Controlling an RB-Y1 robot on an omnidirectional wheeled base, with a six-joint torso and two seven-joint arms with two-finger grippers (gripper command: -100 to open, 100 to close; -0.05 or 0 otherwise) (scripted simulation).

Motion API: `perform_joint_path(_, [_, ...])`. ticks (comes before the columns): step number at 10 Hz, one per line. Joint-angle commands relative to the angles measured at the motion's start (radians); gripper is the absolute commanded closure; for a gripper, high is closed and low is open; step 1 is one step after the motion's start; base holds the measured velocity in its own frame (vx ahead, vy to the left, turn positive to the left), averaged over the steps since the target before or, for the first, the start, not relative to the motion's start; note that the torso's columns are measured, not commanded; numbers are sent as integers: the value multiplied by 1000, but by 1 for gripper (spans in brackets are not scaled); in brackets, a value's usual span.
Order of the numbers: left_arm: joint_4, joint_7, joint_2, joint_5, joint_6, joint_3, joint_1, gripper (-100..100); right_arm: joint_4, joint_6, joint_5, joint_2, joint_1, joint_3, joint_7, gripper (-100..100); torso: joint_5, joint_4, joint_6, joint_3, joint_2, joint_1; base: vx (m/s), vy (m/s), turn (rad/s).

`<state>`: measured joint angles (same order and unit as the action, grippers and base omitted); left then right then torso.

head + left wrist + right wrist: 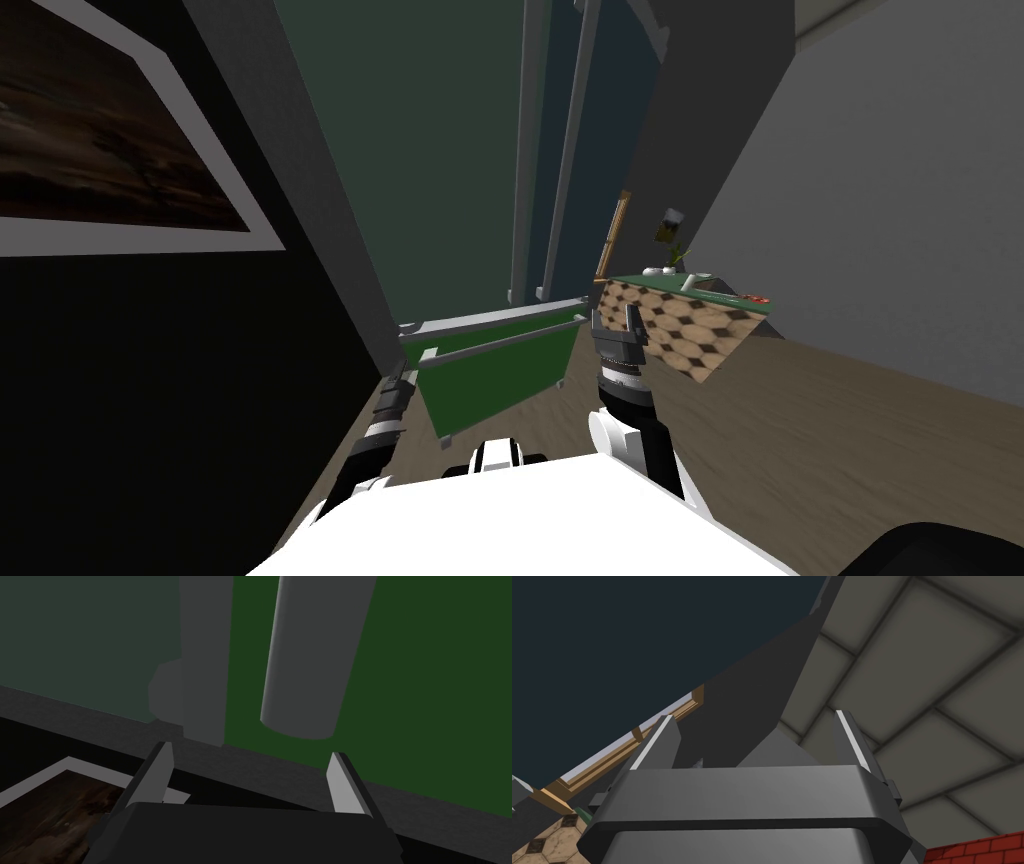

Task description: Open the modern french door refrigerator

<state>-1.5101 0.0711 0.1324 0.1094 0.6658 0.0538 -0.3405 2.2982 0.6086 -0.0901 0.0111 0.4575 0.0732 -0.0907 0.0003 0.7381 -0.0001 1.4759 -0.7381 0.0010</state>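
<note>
The refrigerator stands right in front of me, with a dark teal upper door (440, 150) and two long grey vertical handles (525, 150) down its middle. Below is a green drawer front (500, 380) with two grey horizontal bars (495, 320). My left gripper (402, 372) hovers at the left end of those bars. In the left wrist view it (250, 773) is open, and the rounded end of one grey bar (310, 661) lies just beyond the fingertips, not between them. My right gripper (615, 322) stands open and empty at the drawer's right end, its fingers (657, 746) pointing up past a dark blue door face (637, 636).
A counter with a patterned tile side (680, 330) and a small plant (672, 240) stands close on the right. A framed picture (120, 150) hangs on the left wall, next to a black area. A wooden floor (850, 450) stretches to the right.
</note>
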Motion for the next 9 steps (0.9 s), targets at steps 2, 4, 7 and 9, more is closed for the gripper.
perform_joint_path(2, [75,4,-35,4,33,10,15,-100,0,0,0,0,0,0,0,0,0,0,0,0,0,-1,81,-37,19])
perform_joint_path(4, [108,6,-73,7,47,15,21,-100,0,0,0,0,0,0,0,0,0,0,0,-1,-1,-2,64,-39,16])
perform_joint_path(7, [57,4,-57,10,-3,19,24,-100,0,0,0,0,0,0,0,0,0,0,0,0,0,0,41,-11,2])
perform_joint_path(9, [51,4,-56,10,-9,19,25,-100,0,0,0,0,0,0,0,0,0,0,0,1,1,0,32,-1,7])
